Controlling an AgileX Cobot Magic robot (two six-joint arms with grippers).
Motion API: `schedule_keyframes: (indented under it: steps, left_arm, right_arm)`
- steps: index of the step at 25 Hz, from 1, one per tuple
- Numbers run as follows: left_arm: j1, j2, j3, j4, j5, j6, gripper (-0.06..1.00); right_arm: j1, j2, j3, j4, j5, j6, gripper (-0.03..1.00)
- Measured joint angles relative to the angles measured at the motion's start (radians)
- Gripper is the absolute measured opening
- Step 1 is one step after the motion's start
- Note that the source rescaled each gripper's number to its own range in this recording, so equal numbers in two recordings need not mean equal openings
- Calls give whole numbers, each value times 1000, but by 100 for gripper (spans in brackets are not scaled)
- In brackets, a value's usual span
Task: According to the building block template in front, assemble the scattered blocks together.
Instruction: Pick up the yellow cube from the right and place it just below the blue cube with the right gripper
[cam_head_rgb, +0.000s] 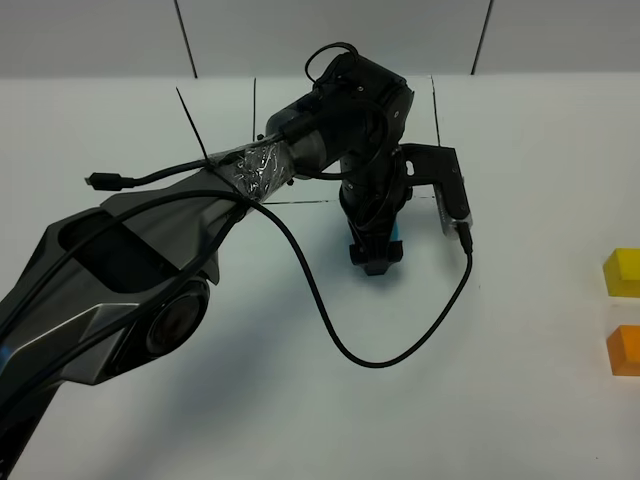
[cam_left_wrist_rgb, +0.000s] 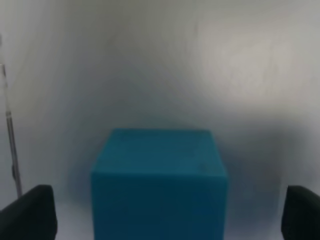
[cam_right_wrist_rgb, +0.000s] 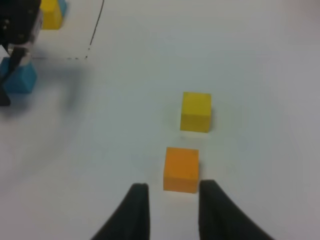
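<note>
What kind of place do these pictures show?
Probably a robotics lab test bench: a plain white tabletop with thin black drawn lines, a black cabled robot arm, and a small yellow cube beside a small orange cube.

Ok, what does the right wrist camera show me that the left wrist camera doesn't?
Right wrist only: the yellow cube and orange cube lying apart on the table, the open right gripper just short of the orange one, and a corner of the building block template, mostly cut off. Left wrist only: clear gaps on either side of the blue cube inside the open left gripper. Both: the blue cube with the left gripper around it, and the white table.
</note>
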Motion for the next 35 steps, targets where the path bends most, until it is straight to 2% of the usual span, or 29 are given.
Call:
schedule_keyframes:
  steps: [3,5,8,10,13,18,21,26,29,35]
  left_arm:
    - [0,-44,0,19,1,-65,100]
    - [2,-85,0,70,1,-138,100]
    - [36,-154,0,143,2,-314,100]
    - [98,-191,0,171,2,-434,99]
    - [215,-246,1,155,3,-582,92]
    - [401,-386,26,38,2,-678,73]
    - [477,-513,145,27,2,-689,65]
    - [589,-773,496,57,1,-698,64]
    - [657,-956,714,64,-4,-735,63]
    - [677,-1392,1073,58,-89,-772,63]
  right_arm:
    - [0,0,0,0,0,0,0]
    - [0,0,0,0,0,0,0]
    - [0,0,0,0,0,0,0]
    - [0,0,0,0,0,0,0]
    - [0,0,0,0,0,0,0]
    - [0,0,0,0,0,0,0]
    - [0,0,0,0,0,0,0]
    - [0,0,0,0,0,0,0]
    - [0,0,0,0,0,0,0]
    - [0,0,0,0,0,0,0]
